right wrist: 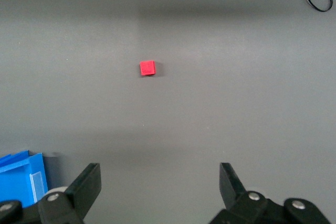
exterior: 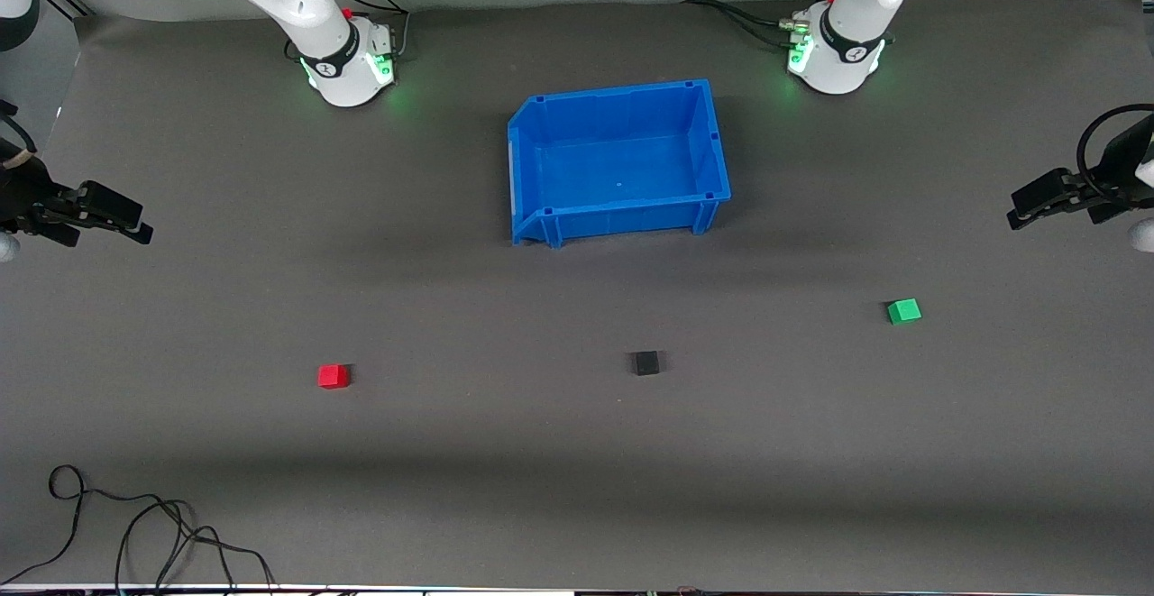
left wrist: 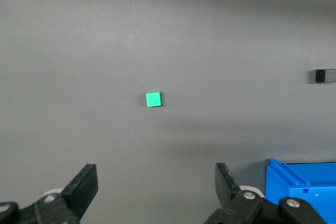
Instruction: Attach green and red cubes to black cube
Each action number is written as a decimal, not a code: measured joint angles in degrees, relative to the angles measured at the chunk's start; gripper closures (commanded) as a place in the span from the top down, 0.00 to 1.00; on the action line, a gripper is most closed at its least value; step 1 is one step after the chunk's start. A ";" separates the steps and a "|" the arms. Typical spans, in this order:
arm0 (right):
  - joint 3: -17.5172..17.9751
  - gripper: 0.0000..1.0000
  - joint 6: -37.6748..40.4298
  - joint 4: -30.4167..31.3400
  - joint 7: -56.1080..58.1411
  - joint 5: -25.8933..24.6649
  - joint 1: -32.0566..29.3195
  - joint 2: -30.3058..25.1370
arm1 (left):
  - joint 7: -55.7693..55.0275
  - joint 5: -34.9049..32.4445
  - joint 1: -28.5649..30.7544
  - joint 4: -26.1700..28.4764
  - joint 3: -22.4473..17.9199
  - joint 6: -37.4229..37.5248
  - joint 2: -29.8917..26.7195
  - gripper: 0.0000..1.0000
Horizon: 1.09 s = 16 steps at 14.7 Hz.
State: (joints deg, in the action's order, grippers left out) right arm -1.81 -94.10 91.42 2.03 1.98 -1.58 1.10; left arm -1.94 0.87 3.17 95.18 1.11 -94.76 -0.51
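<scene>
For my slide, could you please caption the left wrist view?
Open left gripper above the green cube.

The left gripper (exterior: pixel 1017 215) is hovering with fingers spread wide; the right gripper (exterior: pixel 142 228) is hovering likewise, fingers spread wide.

You have 2 white Franka arms with smooth rounded shells. Each base carries a black ring band with a white mark, a green glowing light and a small red spot, and black cables run from both bases. The left gripper (exterior: pixel 1023 215) and right gripper (exterior: pixel 140 231) are matte black. In the wrist views each shows 2 wedge-shaped black fingers (left wrist: pixel 84 184) with round silver screws on the knuckles.
</scene>
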 measured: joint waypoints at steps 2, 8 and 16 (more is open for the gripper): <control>0.00 1.00 0.00 0.03 0.00 0.00 0.00 0.00 | 0.00 0.00 0.00 0.00 0.00 0.10 0.02 0.99; 0.00 1.00 0.00 0.03 0.00 0.00 0.01 0.00 | 0.01 0.00 0.00 0.01 -0.01 0.23 0.23 0.99; 0.00 1.00 -0.43 -1.28 -10.39 0.03 0.04 0.94 | -6.82 -0.02 2.56 1.05 -1.01 0.39 3.25 0.99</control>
State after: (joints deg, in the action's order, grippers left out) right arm -1.81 -94.54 90.14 -8.35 2.01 -1.54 2.04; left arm -8.76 0.86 5.73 96.23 0.10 -94.37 2.74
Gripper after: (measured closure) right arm 0.000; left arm 0.004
